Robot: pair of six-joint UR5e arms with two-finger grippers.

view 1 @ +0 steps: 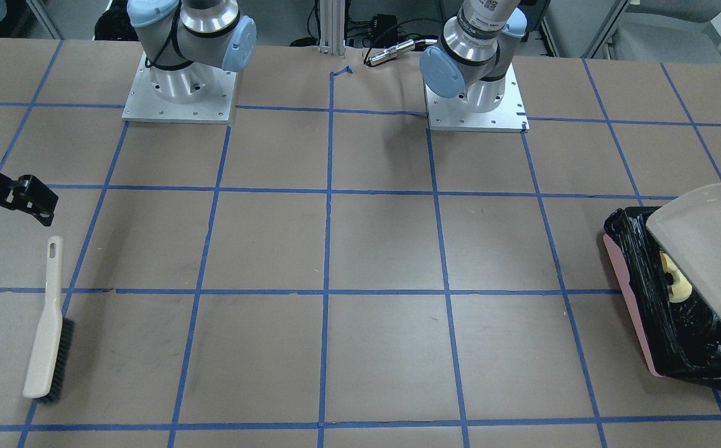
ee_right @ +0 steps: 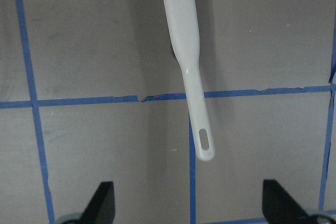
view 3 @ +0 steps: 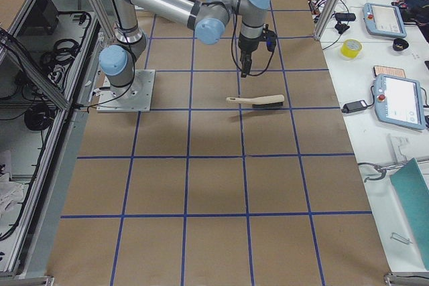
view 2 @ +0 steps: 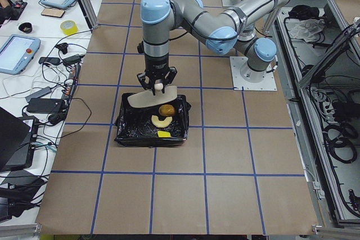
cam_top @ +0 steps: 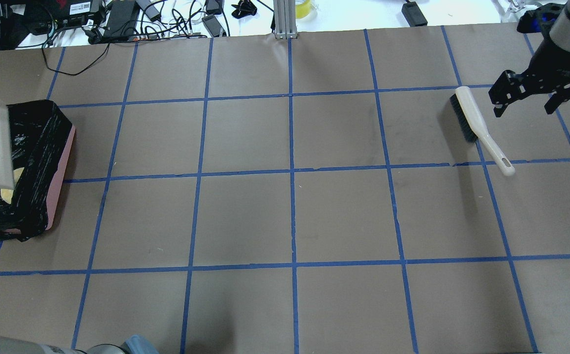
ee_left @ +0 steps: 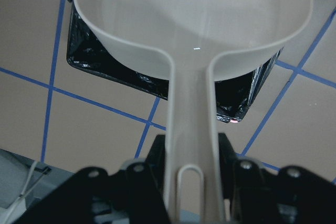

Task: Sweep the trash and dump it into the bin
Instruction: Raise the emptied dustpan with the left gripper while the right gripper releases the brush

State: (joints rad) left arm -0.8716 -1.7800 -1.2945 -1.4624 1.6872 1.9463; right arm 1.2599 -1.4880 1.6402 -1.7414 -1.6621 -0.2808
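My bin [cam_top: 62,162] sits at the far left end of the table [cam_top: 289,216]. It is pink and has a shiny black bag [cam_top: 39,132] in it. All the trash is inside. The potato [view 2: 166,109] lies closest to the pan. The bread [view 2: 161,121] is next to it. The yellow sponge [view 2: 163,134] is a bit further along.

My left pincer [view 2: 158,84] hangs over the bin. It is squeezed tight on the handle of the pan [ee_left: 189,40]. The pan is up in the air, tipped over the bin, and it hides part of the bag from my wrist camera.

The middle of the table is brown with blue tape lines [cam_top: 292,172] that make squares.

The brush [cam_top: 479,130] is far over on the right. It lies flat on the table. Its black bristles [view 1: 65,358] point to the side. The end of its handle, the end with the little hole [ee_right: 205,141], crosses a blue line.

My right pincer [cam_top: 525,105] is just past the brush. It floats in the air near the handle end and does not touch it. Its two fingers [ee_right: 102,203] are spread wide apart and hold nothing. From my wrist camera, the handle end shows between them, lower down.
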